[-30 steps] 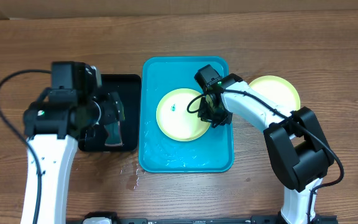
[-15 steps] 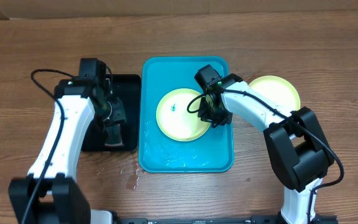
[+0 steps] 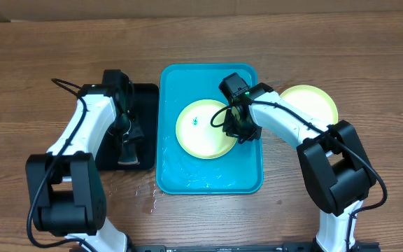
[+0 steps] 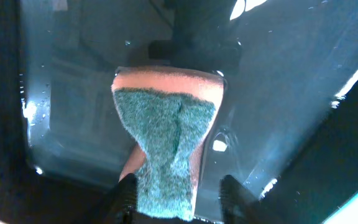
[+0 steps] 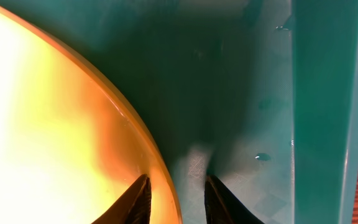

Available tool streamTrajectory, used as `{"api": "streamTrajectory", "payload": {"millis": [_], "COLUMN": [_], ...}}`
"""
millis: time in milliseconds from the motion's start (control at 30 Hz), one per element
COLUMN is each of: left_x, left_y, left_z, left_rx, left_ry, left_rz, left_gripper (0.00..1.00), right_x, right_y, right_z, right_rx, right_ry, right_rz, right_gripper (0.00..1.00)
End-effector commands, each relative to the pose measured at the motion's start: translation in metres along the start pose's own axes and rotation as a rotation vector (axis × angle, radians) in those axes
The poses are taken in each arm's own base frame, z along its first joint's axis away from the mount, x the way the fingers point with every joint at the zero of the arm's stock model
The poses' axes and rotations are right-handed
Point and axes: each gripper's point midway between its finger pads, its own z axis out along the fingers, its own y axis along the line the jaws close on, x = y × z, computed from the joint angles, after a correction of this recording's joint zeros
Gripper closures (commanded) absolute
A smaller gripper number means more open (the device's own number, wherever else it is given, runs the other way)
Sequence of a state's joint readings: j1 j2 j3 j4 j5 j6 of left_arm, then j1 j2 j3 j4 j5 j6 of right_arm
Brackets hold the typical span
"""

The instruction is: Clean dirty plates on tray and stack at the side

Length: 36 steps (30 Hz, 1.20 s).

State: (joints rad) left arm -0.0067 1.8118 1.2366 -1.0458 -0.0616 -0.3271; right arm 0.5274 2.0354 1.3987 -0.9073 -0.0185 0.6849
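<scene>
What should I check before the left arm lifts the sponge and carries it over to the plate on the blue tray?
1. Sponge sits between the left gripper fingers, in the black tray: ok.
2. Grip on the sponge is firm: cannot tell.
3. Right gripper fingers straddle the rim of the plate: ok.
4. Plate lies flat in the turquoise tray, its speck uncovered: ok.
5. Path from black tray to plate has nothing in the way: ok.
6. Second plate lies outside the tray on the right: ok.
</scene>
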Motion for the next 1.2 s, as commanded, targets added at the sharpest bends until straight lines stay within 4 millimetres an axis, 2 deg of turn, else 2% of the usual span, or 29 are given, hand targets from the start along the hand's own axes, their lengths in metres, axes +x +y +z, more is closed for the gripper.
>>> {"api": "streamTrajectory", "payload": {"millis": [0,433,500,533,600,933,1000,1067,1167], "left_x": [0.002,0.005,0.004,0.003,0.002,0.011,0.013,0.013,0.008], "left_y": [0.002,0.003,0.006,0.007,0.008,0.01,0.011,0.011,0.009], "left_z": [0.013,0.026,0.028,0.028,0.028,0.035,0.038,0.039,0.034], "left_rx": [-0.028,-0.033,-0.045,-0.053,-0.057,-0.064,-0.065,-0.065,-0.06], "left_ry": [0.032,0.034,0.028,0.024,0.02,0.041,0.046,0.045,0.031], "left_rz": [-0.017,-0.03,-0.03,-0.032,-0.033,-0.029,-0.029,-0.028,-0.02], "left_gripper": [0.61,0.63,0.68,0.75,0.79,0.75,0.8,0.96,0.96], "right_x": [0.0,0.0,0.0,0.0,0.0,0.0,0.0,-0.001,-0.001], "right_y": [0.0,0.0,0.0,0.0,0.0,0.0,0.0,0.0,0.001], "right_z": [-0.008,-0.008,-0.008,-0.008,-0.008,-0.008,-0.008,-0.008,-0.008], "right_rx": [-0.004,-0.004,-0.004,-0.004,-0.004,-0.004,-0.004,-0.004,-0.004], "right_ry": [-0.027,-0.027,-0.027,-0.027,-0.027,-0.027,-0.027,-0.028,-0.028], "right_rz": [0.001,0.001,0.001,0.001,0.001,0.001,0.001,0.001,0.001], "right_gripper": [0.69,0.69,0.7,0.69,0.69,0.69,0.69,0.7,0.69]}}
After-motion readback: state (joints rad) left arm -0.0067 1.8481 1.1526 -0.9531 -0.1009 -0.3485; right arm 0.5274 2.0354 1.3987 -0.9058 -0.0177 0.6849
